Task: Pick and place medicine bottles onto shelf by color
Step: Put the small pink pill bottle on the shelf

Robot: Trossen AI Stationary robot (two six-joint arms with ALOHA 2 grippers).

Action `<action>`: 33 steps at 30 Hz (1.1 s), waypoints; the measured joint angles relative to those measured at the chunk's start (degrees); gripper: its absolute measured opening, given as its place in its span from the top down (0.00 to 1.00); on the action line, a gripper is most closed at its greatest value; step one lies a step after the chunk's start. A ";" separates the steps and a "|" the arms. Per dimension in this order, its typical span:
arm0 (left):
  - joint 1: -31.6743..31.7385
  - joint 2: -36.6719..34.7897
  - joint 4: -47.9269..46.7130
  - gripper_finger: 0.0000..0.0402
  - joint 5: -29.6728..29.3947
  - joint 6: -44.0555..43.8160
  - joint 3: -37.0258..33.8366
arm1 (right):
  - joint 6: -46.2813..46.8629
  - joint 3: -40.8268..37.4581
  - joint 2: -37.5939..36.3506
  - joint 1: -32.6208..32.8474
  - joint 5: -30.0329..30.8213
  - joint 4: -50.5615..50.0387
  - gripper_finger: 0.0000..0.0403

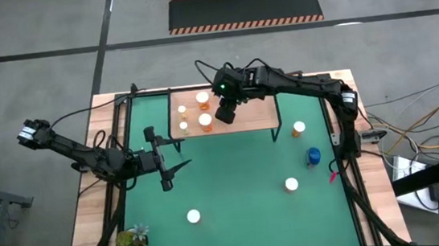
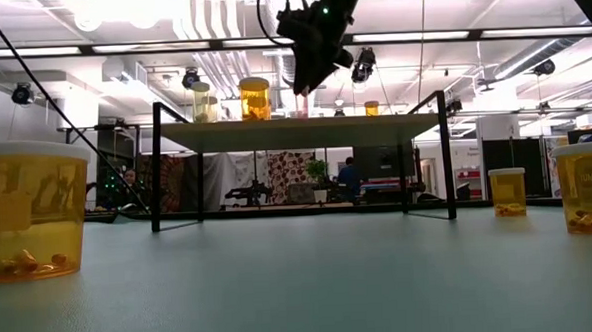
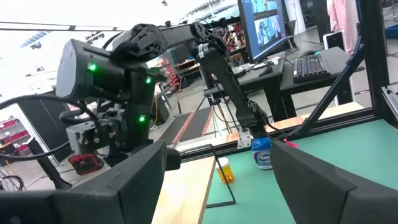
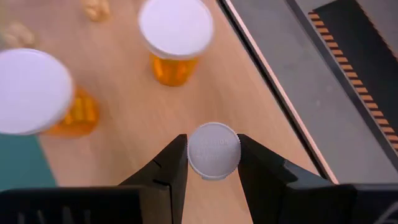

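Observation:
The shelf (image 1: 251, 118) stands at the far side of the green mat. Several orange medicine bottles with white caps (image 1: 203, 99) (image 4: 176, 37) stand on its left part. My right gripper (image 1: 225, 114) hangs over the shelf beside them, shut on a small white-capped bottle (image 4: 214, 150) whose body is hidden under the cap. More orange bottles (image 1: 298, 129) (image 1: 291, 185) (image 1: 193, 217) and a blue bottle (image 1: 313, 157) stand on the mat. My left gripper (image 1: 177, 171) waits open over the mat's left part, with nothing between its fingers. My right gripper pinches the small bottle by the rim of its round white cap (image 4: 193, 152), one finger on each side. The fingers come from above, slanting down. The bottle stays upright over the shelf's board (image 4: 124, 149); I cannot tell whether its bottom touches the wood.
A small green plant (image 1: 134, 243) stands at the near left corner. The shelf's thin black legs (image 2: 157, 167) (image 2: 446, 154) rise from the mat. The shelf's right half (image 1: 258, 103) holds an orange bottle. The mat's middle (image 1: 233, 178) is free.

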 joint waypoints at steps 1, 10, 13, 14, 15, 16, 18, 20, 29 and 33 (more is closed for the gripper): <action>0.00 0.00 0.02 0.33 0.00 0.00 0.00 | -0.01 -0.22 0.00 -0.29 -0.02 0.04 0.72; 0.00 0.00 0.00 0.33 -0.01 0.00 0.00 | 0.59 -3.00 0.00 -0.88 -1.73 1.71 0.72; 0.00 0.00 0.00 0.33 0.00 0.00 0.00 | 0.64 -3.77 0.00 -0.86 -1.74 2.67 0.72; 0.00 0.00 0.01 0.33 0.00 -0.01 0.00 | 0.66 -3.87 0.00 -0.89 -1.70 2.79 0.72; 0.00 0.00 0.01 0.33 -0.01 0.00 0.00 | 0.65 -3.94 0.00 -0.89 -1.69 3.14 0.72; 0.00 0.00 0.01 0.33 0.00 0.00 0.00 | 0.63 -3.94 0.00 -0.89 -1.68 3.41 0.72; 0.00 0.00 0.00 0.33 0.00 0.00 0.00 | 0.61 -3.85 0.00 -0.89 -1.69 3.49 0.72; 0.00 0.00 0.00 0.33 0.00 0.00 0.00 | 0.61 -3.81 0.00 -0.89 -1.68 3.79 0.72; 0.01 0.00 0.00 0.33 0.00 0.00 0.00 | 0.61 -3.83 0.00 -0.89 -2.89 3.81 0.72; 0.00 0.00 0.00 0.33 -0.01 0.00 0.00 | 1.25 -3.83 0.00 -0.87 -5.98 3.87 0.72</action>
